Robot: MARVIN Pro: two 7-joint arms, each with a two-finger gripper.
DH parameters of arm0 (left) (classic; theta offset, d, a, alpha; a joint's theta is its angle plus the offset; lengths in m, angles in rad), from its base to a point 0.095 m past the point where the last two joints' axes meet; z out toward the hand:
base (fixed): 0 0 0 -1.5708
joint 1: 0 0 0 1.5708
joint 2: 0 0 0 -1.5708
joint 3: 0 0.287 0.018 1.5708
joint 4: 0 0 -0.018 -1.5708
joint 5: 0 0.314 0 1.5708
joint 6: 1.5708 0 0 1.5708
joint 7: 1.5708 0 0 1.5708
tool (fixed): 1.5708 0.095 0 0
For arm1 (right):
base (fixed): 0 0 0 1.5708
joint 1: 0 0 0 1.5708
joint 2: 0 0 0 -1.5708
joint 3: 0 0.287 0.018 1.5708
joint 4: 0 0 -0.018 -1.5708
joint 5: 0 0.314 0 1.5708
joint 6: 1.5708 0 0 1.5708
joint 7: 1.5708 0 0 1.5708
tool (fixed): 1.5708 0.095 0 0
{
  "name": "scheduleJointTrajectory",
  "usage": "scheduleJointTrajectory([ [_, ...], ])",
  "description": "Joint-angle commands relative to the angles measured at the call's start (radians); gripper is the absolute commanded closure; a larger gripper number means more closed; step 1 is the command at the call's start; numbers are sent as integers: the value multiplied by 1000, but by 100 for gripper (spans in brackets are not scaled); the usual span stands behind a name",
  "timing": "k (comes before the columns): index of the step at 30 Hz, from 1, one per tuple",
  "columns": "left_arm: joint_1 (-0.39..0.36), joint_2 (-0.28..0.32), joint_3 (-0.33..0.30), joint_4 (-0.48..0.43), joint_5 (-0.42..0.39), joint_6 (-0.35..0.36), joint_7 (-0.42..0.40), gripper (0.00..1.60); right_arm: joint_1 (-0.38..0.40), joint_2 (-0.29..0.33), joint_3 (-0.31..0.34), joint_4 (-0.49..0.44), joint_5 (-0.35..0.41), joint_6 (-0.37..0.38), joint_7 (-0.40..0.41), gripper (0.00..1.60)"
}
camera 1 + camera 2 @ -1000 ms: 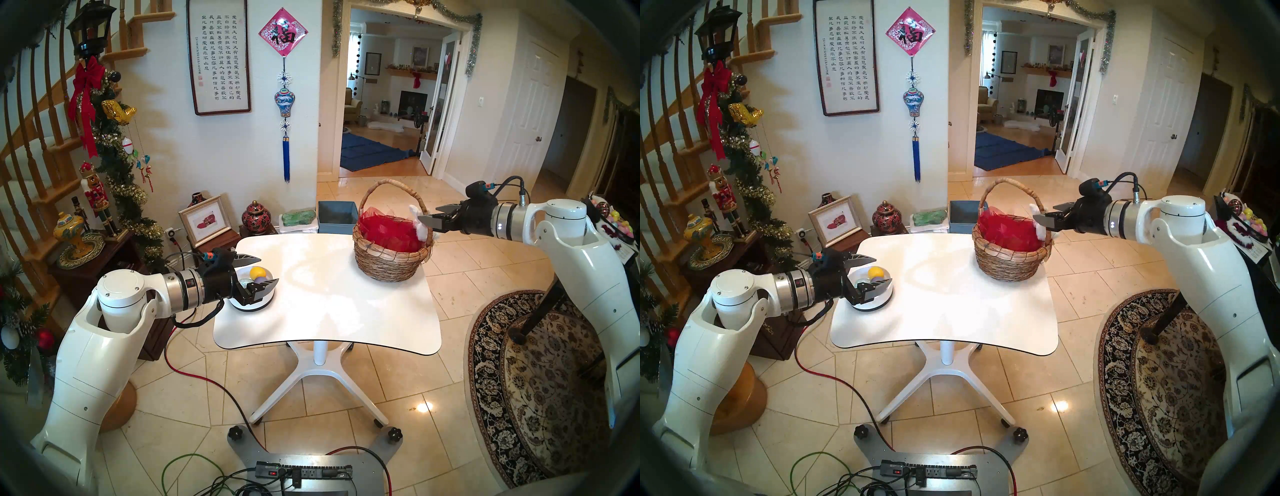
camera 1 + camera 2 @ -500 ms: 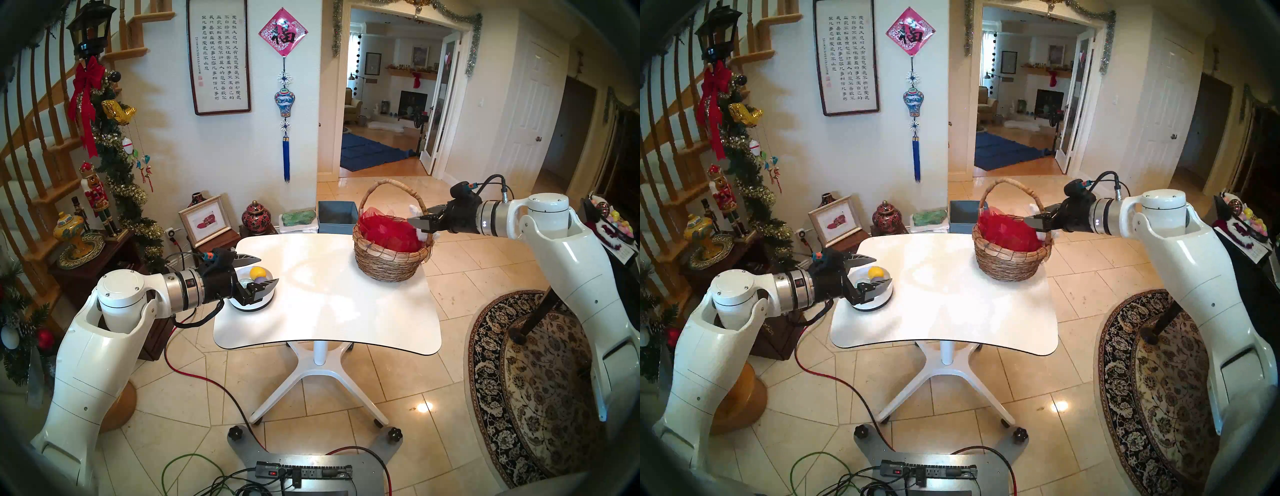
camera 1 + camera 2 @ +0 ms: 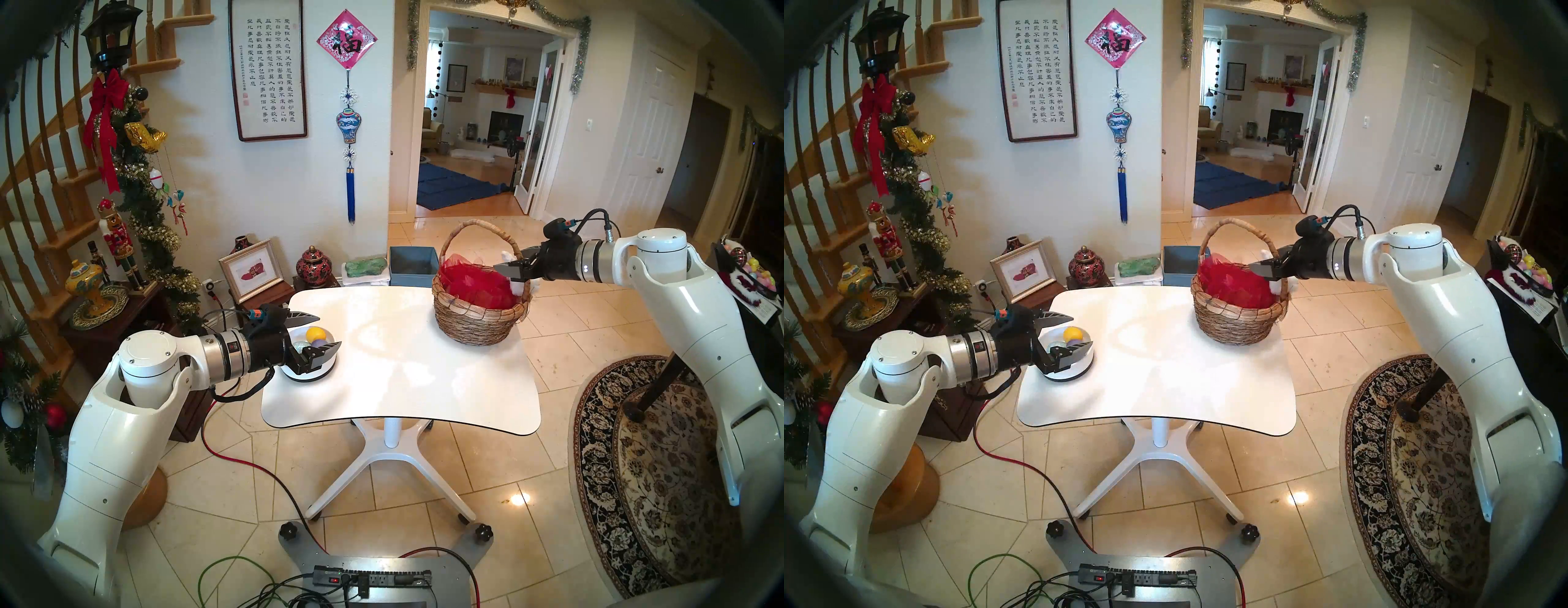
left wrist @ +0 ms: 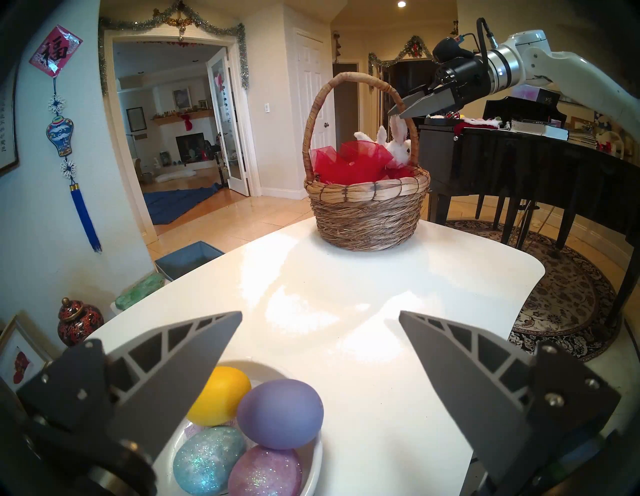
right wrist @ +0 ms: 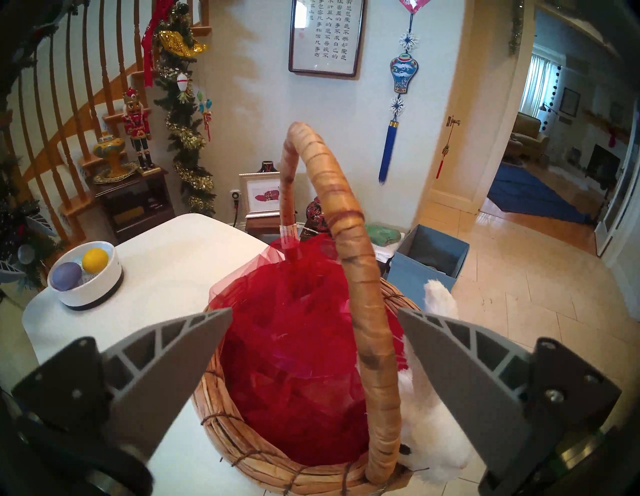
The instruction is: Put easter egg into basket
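The left hand (image 4: pixel 320 318) hung spread just above the white bowl (image 4: pixel 313 460) of eggs (image 4: pixel 280 412) at the bench's (image 3: pixel 407 373) left edge. The right hand (image 5: pixel 315 313), also spread, flanked the basket's (image 3: pixel 479 318) handle (image 5: pixel 360 277), far right.

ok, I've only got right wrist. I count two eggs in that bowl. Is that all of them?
Observer: No, four. Left wrist shows a yellow egg, a purple egg, a blue glitter egg and a pink glitter egg.
Operator: Other arm got one?
Observer: No. The left gripper is open over the bowl and holds nothing.
Operator: Where am I height-wise?
Observer: The right gripper is beside the handle, below the arch top and just above the bunny.
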Motion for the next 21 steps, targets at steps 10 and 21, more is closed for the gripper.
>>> scheduleJointTrajectory([
  [10,-7,1,-1,-4,0,0,0,0,41,8,26,-15,-7,-8,14,0],
  [21,-7,1,-1,-4,0,0,0,0,52,-15,13,-4,-34,-10,-6,0],
])
